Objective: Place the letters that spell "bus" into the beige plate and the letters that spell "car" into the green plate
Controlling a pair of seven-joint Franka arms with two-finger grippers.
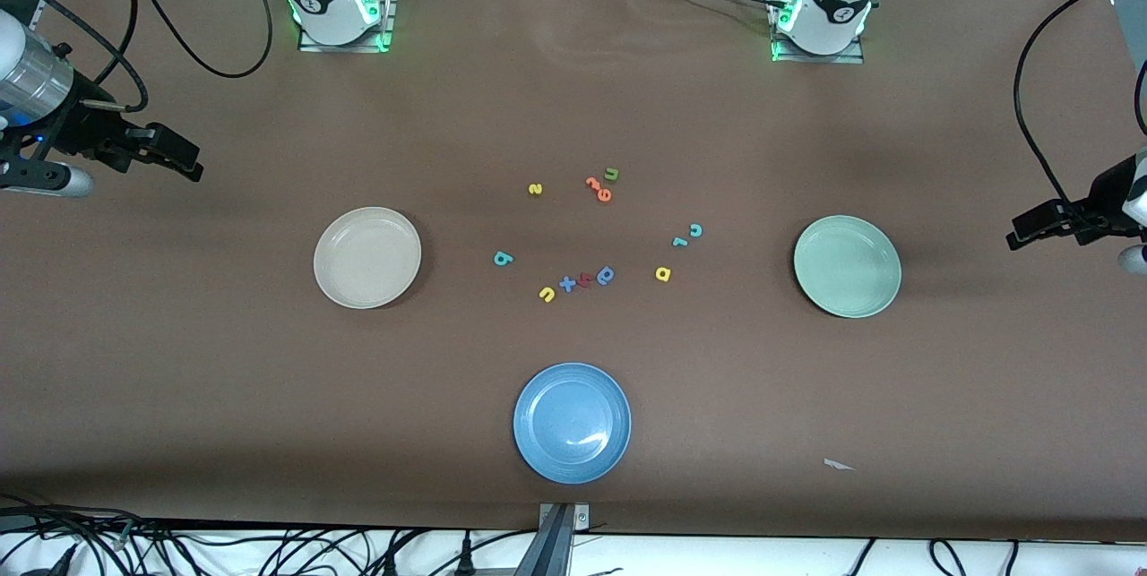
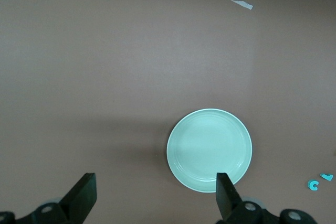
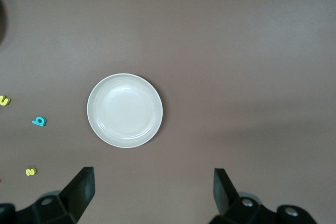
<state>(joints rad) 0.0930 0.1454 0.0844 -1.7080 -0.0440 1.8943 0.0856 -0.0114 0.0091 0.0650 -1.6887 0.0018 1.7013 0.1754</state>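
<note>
The empty beige plate [image 1: 367, 257] [image 3: 125, 110] lies toward the right arm's end, the empty green plate [image 1: 847, 265] [image 2: 209, 150] toward the left arm's end. On the table between them lie the teal b [image 1: 503, 259] [image 3: 39, 121], yellow u [image 1: 547, 294], yellow s [image 1: 535, 189], teal c [image 1: 695, 230] [image 2: 313, 184], teal r [image 1: 679, 242] and yellow a [image 1: 662, 273]. My right gripper [image 1: 193, 162] [image 3: 153, 190] hangs open and empty outside the beige plate. My left gripper [image 1: 1017, 234] [image 2: 155, 192] hangs open and empty outside the green plate.
A blue plate [image 1: 572, 423] sits nearest the front camera. Among the letters lie a green u [image 1: 612, 174], orange letters [image 1: 598, 189], a blue x [image 1: 567, 283] and a darker blue a [image 1: 606, 275]. A white paper scrap [image 1: 839, 465] lies near the front edge.
</note>
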